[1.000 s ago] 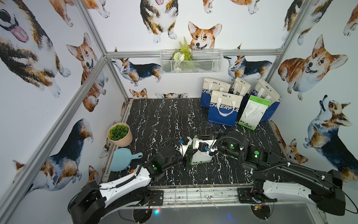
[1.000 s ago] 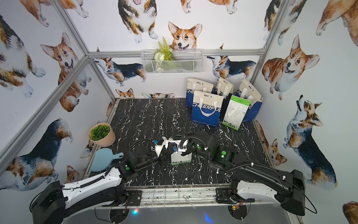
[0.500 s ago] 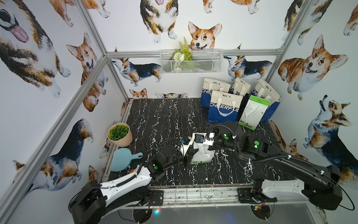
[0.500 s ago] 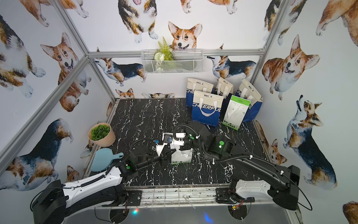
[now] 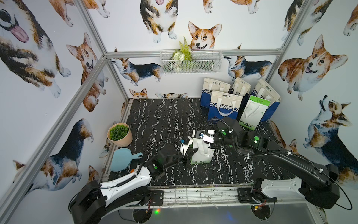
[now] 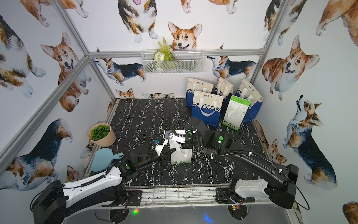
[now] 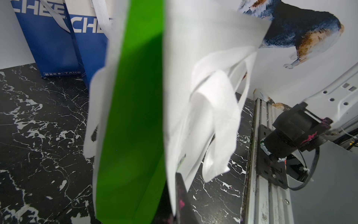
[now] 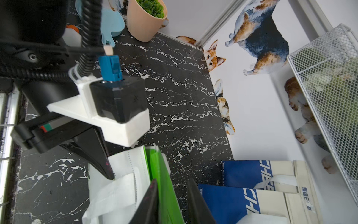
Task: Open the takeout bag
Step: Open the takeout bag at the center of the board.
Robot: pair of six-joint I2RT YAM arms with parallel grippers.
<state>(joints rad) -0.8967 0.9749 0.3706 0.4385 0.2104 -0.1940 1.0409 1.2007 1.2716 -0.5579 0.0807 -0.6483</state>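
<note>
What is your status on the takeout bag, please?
Left gripper shut on takeout bag. Right gripper open, astride its green top edge. Bag upright. Other bags behind, apart.

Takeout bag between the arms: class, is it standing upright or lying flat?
Upright: in both top views the takeout bag stands, handles up, base down.

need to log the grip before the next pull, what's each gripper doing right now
left gripper: closed on the takeout bag, on its white wall
right gripper: open, jaws astride the bag's green side
</note>
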